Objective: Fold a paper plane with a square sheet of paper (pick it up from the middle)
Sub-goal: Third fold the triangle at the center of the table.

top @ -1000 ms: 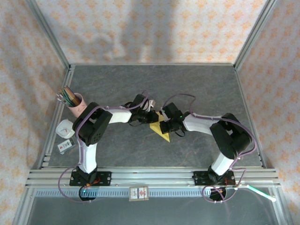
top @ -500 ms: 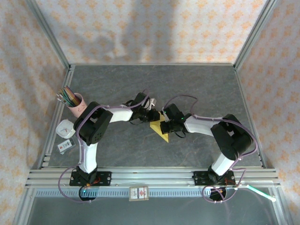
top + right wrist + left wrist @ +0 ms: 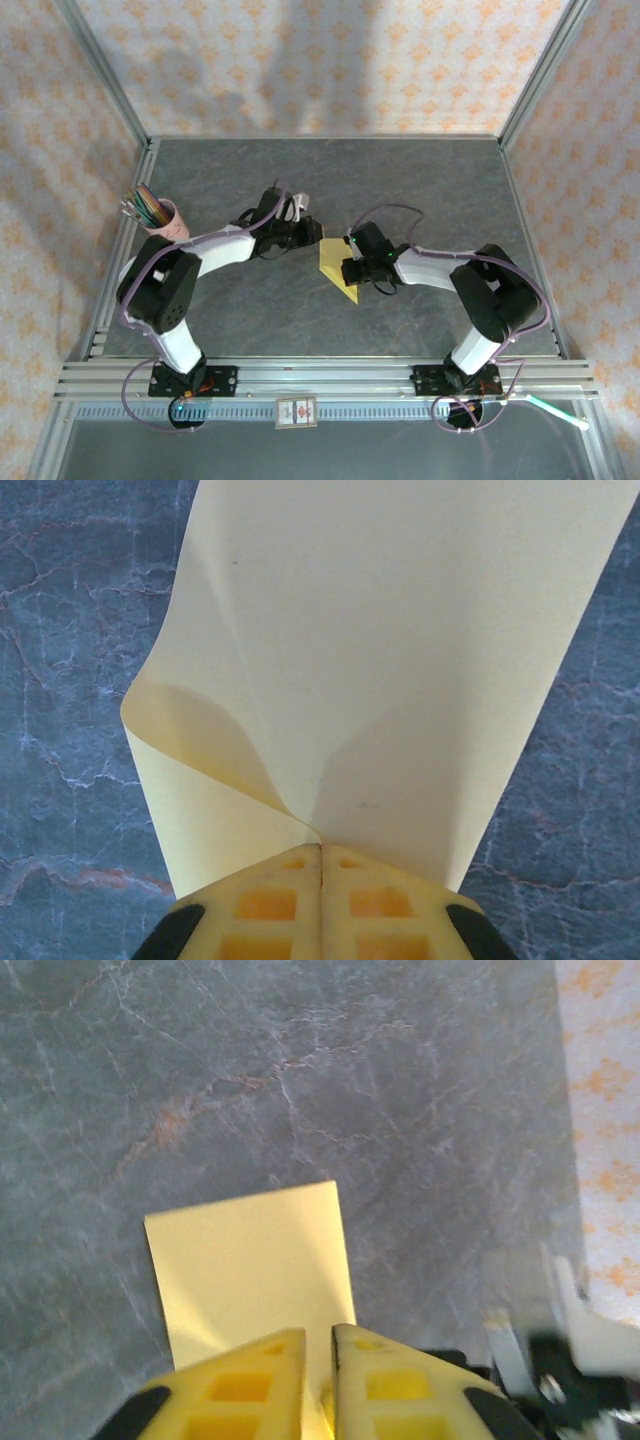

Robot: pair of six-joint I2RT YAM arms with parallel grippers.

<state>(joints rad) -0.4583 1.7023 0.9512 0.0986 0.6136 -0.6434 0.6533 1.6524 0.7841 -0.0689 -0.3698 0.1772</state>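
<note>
At right hand (image 3: 320, 852), paper (image 3: 400, 660) pinched, curling

a dark grey marbled tabletop (image 3: 400, 180) with faint rusty veins takes up the middle. cream walls (image 3: 320, 60) printed with small orange flowers close it in at the back, left and right. slanted aluminium posts (image 3: 103, 72) stand at the two back corners, and grooved aluminium rails (image 3: 330, 378) run along the near edge. a plain grey surface (image 3: 330, 450) lies below the rails. the light is soft and even; dim shadows (image 3: 235, 105) fall on the back wall.
</note>
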